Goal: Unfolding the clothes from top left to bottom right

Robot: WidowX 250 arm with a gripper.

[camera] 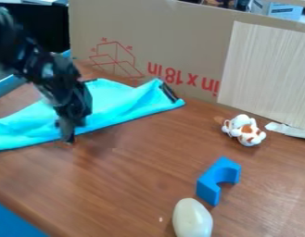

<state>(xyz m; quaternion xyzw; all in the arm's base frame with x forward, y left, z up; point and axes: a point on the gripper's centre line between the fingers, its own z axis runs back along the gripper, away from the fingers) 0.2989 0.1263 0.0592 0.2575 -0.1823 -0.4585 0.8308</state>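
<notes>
The gripper (67,134) hangs down at the left of the view, its tip low at the front edge of the cloth. A bright turquoise cloth (117,104) lies on the wooden table in a long band, from the left edge of the view to near the cardboard, with a raised fold and a dark strip at its right end. The arm and gripper cover part of the cloth's middle. Whether the gripper touches or holds the cloth's edge is unclear.
A cardboard panel (179,51) stands behind the table (136,171). To the right are a white and orange plush toy (244,130) and a blue arch block (218,180). A pale egg-shaped object (192,218) lies at the front.
</notes>
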